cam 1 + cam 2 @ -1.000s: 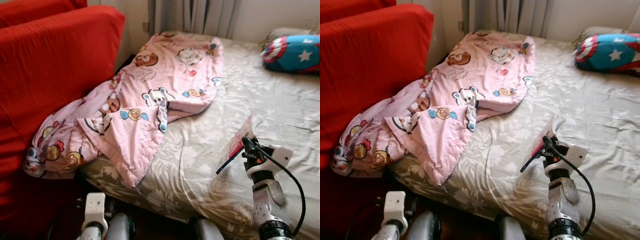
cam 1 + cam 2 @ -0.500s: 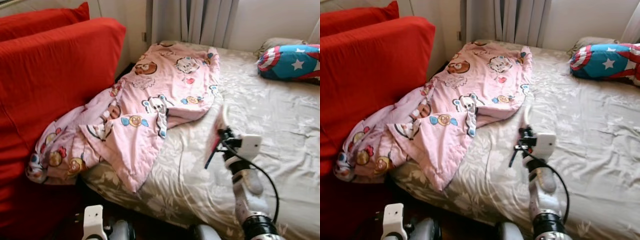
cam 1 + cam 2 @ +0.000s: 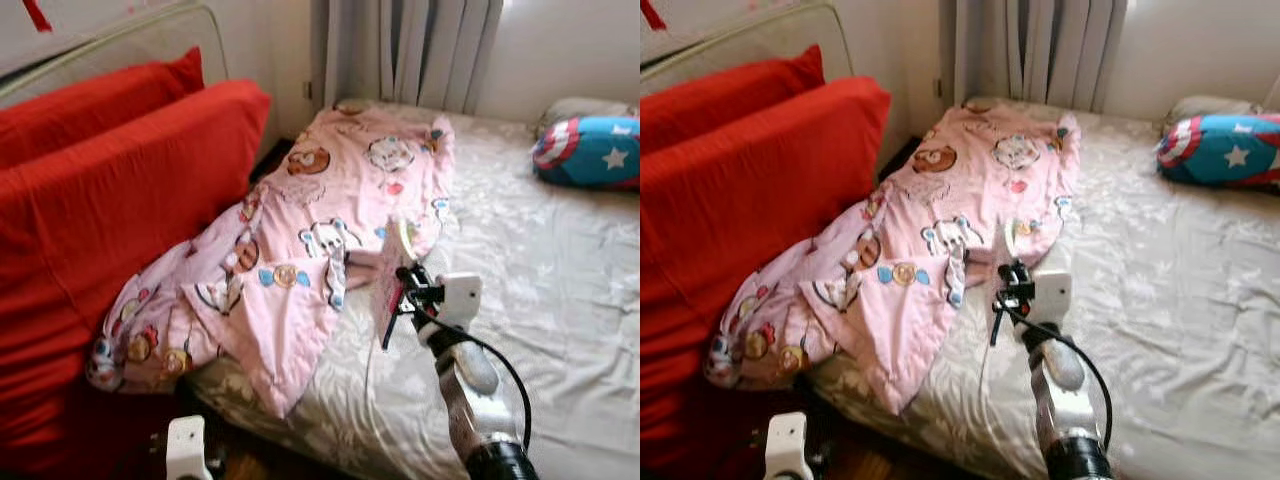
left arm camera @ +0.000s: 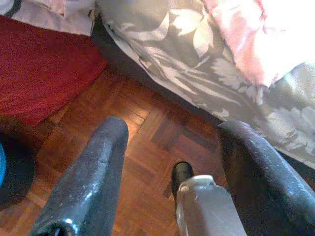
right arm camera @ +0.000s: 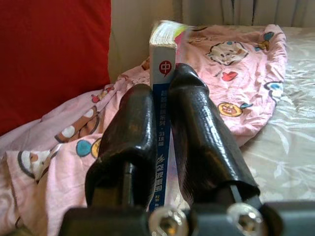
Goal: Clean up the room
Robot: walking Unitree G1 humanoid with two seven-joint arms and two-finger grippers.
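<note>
My right gripper [image 3: 398, 292] is shut on a thin book [image 5: 162, 73] with a white and blue spine, held upright on edge. It hovers over the bed [image 3: 560, 290], right beside the edge of a crumpled pink cartoon-print blanket [image 3: 320, 210]. The blanket lies across the bed's left side and spills down against the red cushions [image 3: 100, 210]. My left gripper [image 4: 174, 130] hangs low beside the bed with its fingers open over the wooden floor [image 4: 98, 132], nothing between them.
A blue, red and white star-shield pillow [image 3: 590, 150] lies at the bed's far right. Curtains [image 3: 410, 45] hang behind the bed. The sheet [image 3: 1160, 260] to the right of the blanket is bare. The bed's corner [image 4: 187, 59] overhangs the floor.
The camera has shifted. My right gripper has carried the book leftward across the bed, from the open sheet to the pink blanket's edge. The left arm still hangs low.
</note>
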